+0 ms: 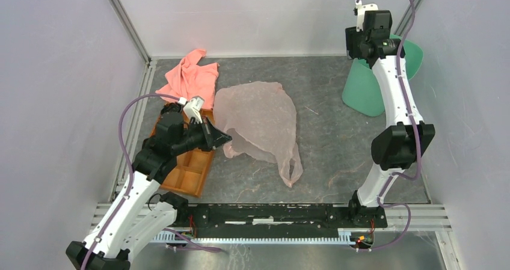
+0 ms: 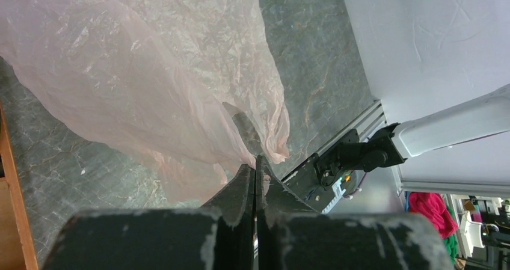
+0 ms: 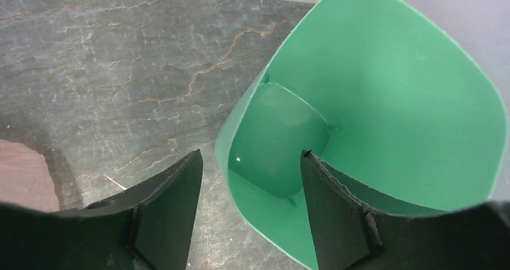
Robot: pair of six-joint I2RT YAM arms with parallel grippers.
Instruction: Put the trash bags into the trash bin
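The trash bag [image 1: 260, 121], thin translucent pale pink film, lies spread on the table's middle; it fills the upper left of the left wrist view [image 2: 138, 59]. My left gripper [image 1: 225, 139] is at the bag's near left edge. Its jaws are pressed together [image 2: 257, 162], and the film runs right up to the tips and seems pinched there. The mint-green trash bin [image 1: 363, 89] stands at the far right. My right gripper [image 3: 251, 162] is open above it. One finger is outside the rim and one is over the bin's empty inside [image 3: 385, 89].
An opaque salmon cloth [image 1: 191, 77] lies at the far left. An orange compartmented tray [image 1: 191, 165] sits under my left arm. Enclosure walls close in left, back and right. A black rail [image 1: 270, 213] runs along the near edge.
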